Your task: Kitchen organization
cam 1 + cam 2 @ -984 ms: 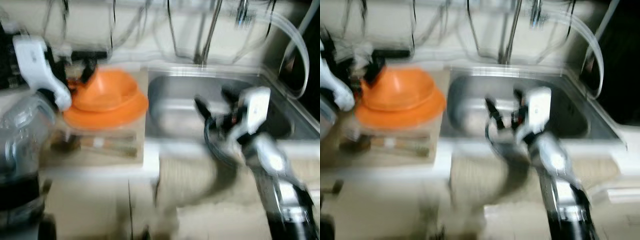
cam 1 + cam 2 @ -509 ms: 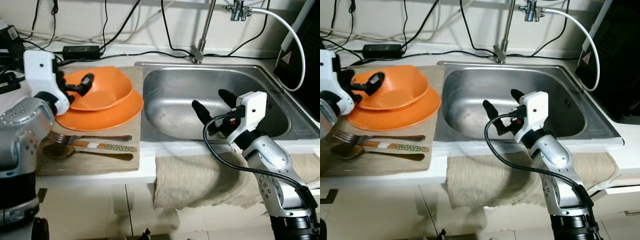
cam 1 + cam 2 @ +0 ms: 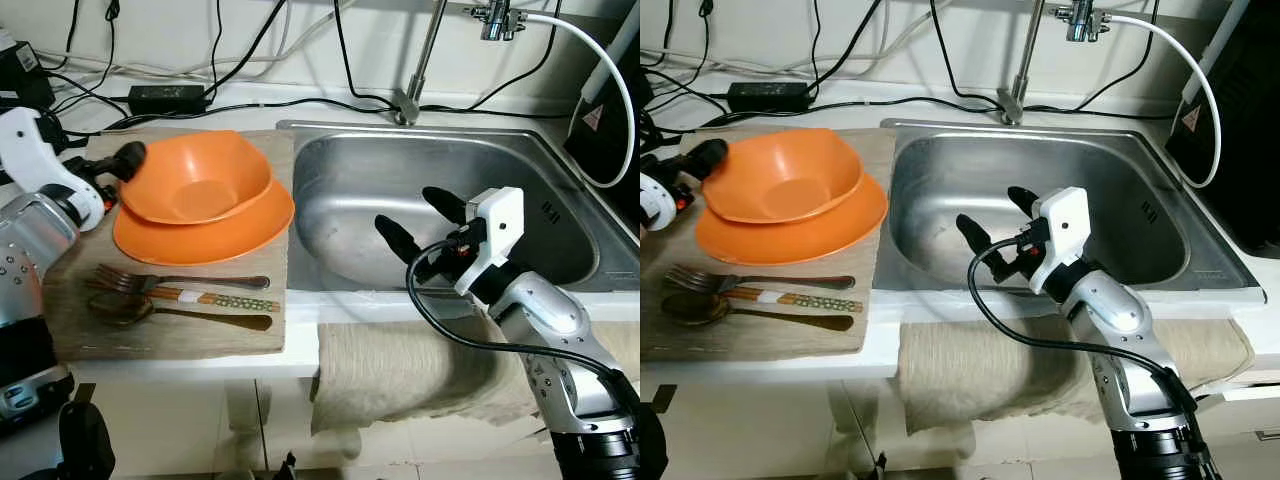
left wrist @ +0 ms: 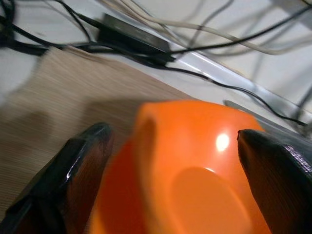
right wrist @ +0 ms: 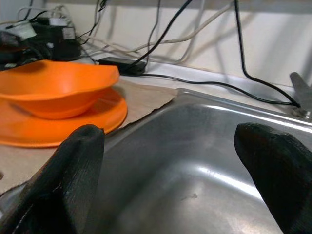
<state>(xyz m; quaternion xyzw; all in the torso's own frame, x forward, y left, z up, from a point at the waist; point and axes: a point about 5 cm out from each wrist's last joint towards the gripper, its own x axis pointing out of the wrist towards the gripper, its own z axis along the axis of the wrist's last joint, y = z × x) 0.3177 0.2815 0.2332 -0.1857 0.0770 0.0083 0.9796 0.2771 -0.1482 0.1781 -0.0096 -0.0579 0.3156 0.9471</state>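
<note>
Left gripper (image 3: 112, 165): it hovered at the far left of the counter, fingers spread wide and holding nothing, aimed straight at the dishes.
Bowl (image 3: 196, 184): orange, just ahead of the left gripper; in the left wrist view it sat between the two black fingers (image 4: 73, 170), though whether either finger touched the rim could not be told.
Plate (image 3: 245, 232): orange too, directly under the bowl, further from the left gripper only by the bowl's own depth.
Mat (image 3: 60, 330): a woven mat beneath the left gripper, carrying the whole stack.
Fork (image 3: 170, 282): lying flat on the mat, near the left gripper's arm, on the robot's side of the plate.
Spoon (image 3: 150, 311): just beside the fork, closer to the counter's edge.
Sink (image 3: 560, 175): steel, nothing in the basin, beyond the bowl from the left gripper and right under the right one.
Right gripper (image 3: 420, 225): it hung over the sink's near wall, fingers apart, gripping nothing.
Cloth (image 3: 400, 370): draped over the counter edge below the right gripper.
Step in hand: by my reading, the left gripper was lining up on the bowl's rim, grasp not yet made.
Next move: it likely called for easing forward until the rim sat between the fingers, then closing; a smooth rim could slip, and the plate below might shift.
</note>
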